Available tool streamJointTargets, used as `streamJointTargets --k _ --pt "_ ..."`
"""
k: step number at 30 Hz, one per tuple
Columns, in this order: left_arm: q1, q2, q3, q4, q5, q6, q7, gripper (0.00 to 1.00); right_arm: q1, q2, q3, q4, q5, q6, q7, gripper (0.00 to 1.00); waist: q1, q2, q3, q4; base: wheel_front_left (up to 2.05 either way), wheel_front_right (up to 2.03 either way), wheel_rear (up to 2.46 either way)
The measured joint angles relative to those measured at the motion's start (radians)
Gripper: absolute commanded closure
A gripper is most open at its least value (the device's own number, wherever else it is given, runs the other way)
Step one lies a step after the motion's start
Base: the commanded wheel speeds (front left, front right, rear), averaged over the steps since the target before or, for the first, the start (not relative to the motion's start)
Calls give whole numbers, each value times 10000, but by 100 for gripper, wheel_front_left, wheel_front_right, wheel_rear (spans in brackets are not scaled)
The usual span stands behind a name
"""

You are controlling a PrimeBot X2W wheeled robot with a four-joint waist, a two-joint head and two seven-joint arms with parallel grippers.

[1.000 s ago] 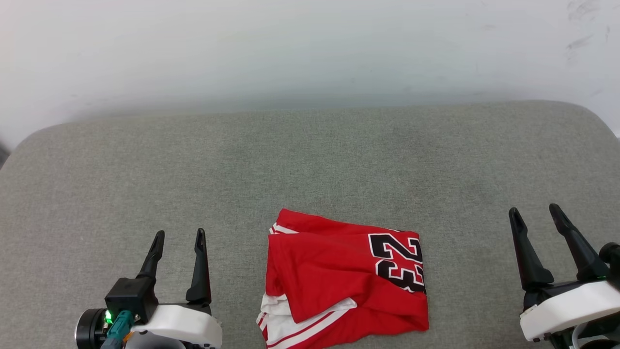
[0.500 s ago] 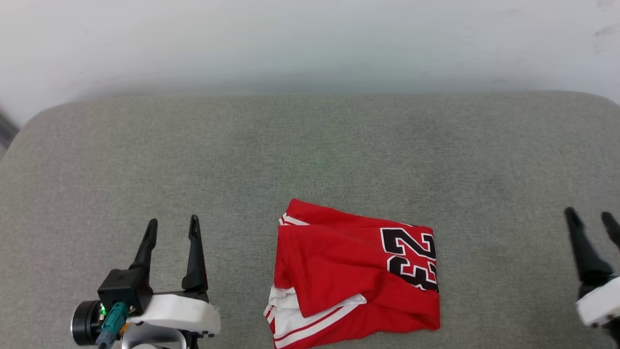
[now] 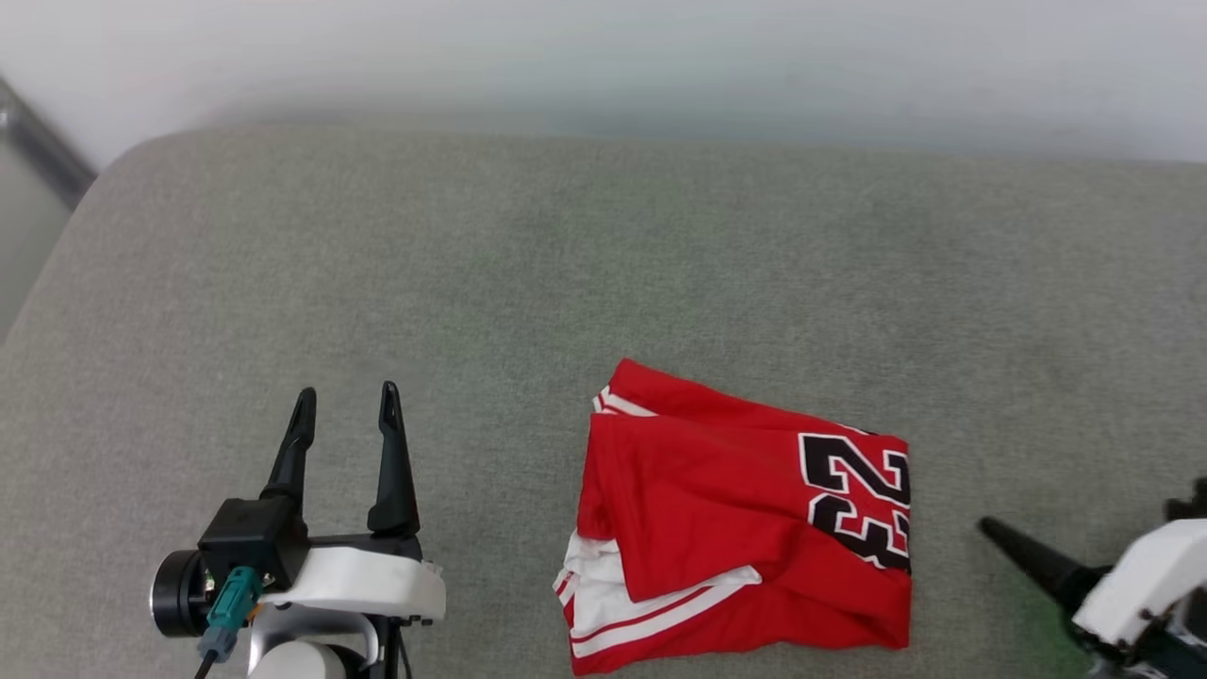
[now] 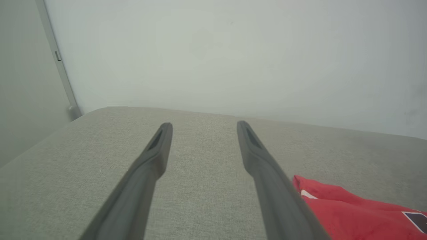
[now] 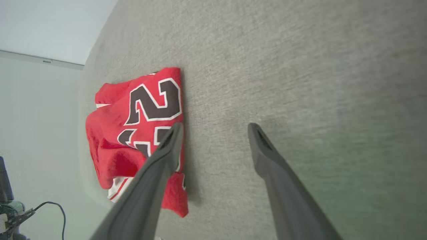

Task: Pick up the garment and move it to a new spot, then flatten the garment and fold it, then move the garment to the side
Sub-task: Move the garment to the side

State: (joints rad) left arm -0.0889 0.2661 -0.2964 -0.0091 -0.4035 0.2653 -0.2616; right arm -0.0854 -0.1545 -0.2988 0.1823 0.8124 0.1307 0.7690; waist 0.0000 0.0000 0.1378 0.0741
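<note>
Looking down from the head, you get the whole layout: the garment (image 3: 740, 528) lies folded on the grey cushion (image 3: 603, 264), near its front edge and right of the middle. Its black number sits on the right side, and white striped trim pokes out at the lower left. The left gripper (image 3: 347, 392) stands well apart from it on the left, fingers pointing toward the pale wall (image 3: 603, 57).

From the left wrist you see far less of the garment: just a red corner low on the right, beside one finger and not touching it.

The right wrist view brings the number print up close and adds a dark cable (image 5: 56, 208) beyond the cushion's edge. It also shows you both fingers of the right gripper (image 5: 215, 126), where the head view catches a single one. That gripper hangs over bare cushion just beside the garment's numbered edge, and one finger crosses in front of the print.

Both claws stand spread wide, with nothing between the fingers and no grip on anything.
</note>
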Motion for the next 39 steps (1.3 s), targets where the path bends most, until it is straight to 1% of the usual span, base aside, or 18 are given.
streamJointTargets --k 2,5,7,10,11,12,13,16,19,23,28,31,33,35,38,39 --pt "-62 -100 52 -4 61 -33 -2 0 -138 261 169 244 451 0 311 0 0 0 168 106 0 0 0" --pt "-237 -255 71 15 155 -153 -12 0 -381 640 330 510 1588 2 755 0 0 0 417 274 0 0 0" --pt "-303 -303 136 61 240 -205 -12 0 -513 715 320 769 2328 2 892 0 0 0 576 382 0 0 0" --pt "-408 -408 219 130 320 -303 -12 0 -772 782 414 1248 2872 4 972 0 0 0 760 529 0 0 0" --pt "-428 -447 244 155 343 -362 -12 0 -842 786 477 1406 2953 4 1005 18 0 0 801 573 0 0 0" --pt "-430 -474 282 180 376 -382 -12 0 -905 773 523 1499 3020 10 1030 71 0 0 828 612 0 0 0" --pt "-435 -500 320 199 405 -430 -12 0 -975 767 556 1595 3145 10 1039 100 0 0 849 641 0 0 0" --pt "-437 -552 445 265 489 -472 -12 0 -1148 771 782 1691 3310 8 1043 100 0 0 840 654 0 0 0" --pt "-422 -577 577 314 564 -558 -12 0 -1183 711 1112 1615 3221 6 974 100 0 0 741 566 0 0 0" --pt "-383 -621 708 345 660 -690 -12 0 -1178 265 1793 1034 2531 2 610 100 0 0 570 354 0 0 0" --pt "-290 -610 874 324 754 -805 -12 0 -1181 -832 3053 96 665 2 -10 100 1 0 426 -148 0 0 0" --pt "-234 -591 1001 251 817 -871 -12 0 -1243 -1490 3599 -203 -587 4 -293 100 0 0 395 -583 0 0 0" --pt "-233 -577 1062 165 872 -899 -13 0 -1417 -1816 3804 -255 -1425 4 -500 100 0 0 406 -926 0 0 0" --pt "-234 -579 1091 107 936 -943 -12 0 -1607 -2010 3935 -261 -2132 2 -731 100 0 0 431 -1298 0 0 0" --pt "-315 -585 1151 10 1022 -968 -13 0 -1898 -2082 4238 -102 -2915 4 -940 100 0 0 534 -1919 0 0 0" --pt "-398 -579 1162 -46 1045 -976 -12 0 -2039 -2063 4293 -36 -3020 4 -1057 100 0 0 591 -2142 0 0 0"
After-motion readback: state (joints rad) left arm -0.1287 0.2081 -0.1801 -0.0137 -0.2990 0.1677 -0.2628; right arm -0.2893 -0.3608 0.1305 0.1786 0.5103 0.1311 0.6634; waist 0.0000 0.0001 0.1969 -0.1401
